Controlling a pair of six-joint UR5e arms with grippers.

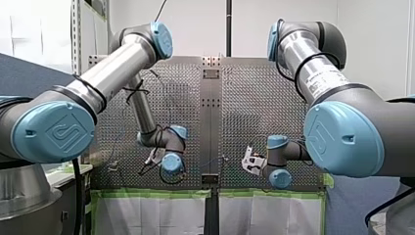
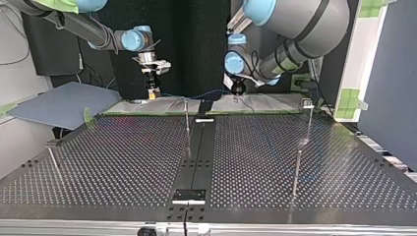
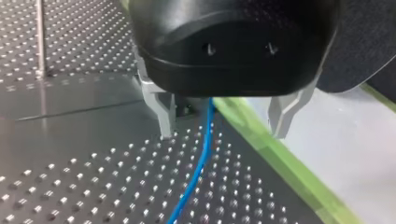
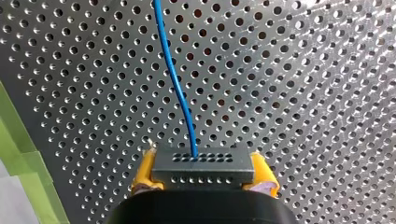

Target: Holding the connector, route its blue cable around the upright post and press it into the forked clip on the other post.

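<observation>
Clamping the connector (image 4: 202,164) in my right gripper (image 4: 203,173) — blue cable (image 4: 175,79) running ahead, my left gripper (image 3: 223,133) spread wide astride it

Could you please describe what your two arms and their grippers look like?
My left arm and my right arm are silver tubes with grey joints, light-blue logo-embossed caps and black cables. My left gripper is black with grey metal fingers; my right gripper has yellow pads.
</observation>
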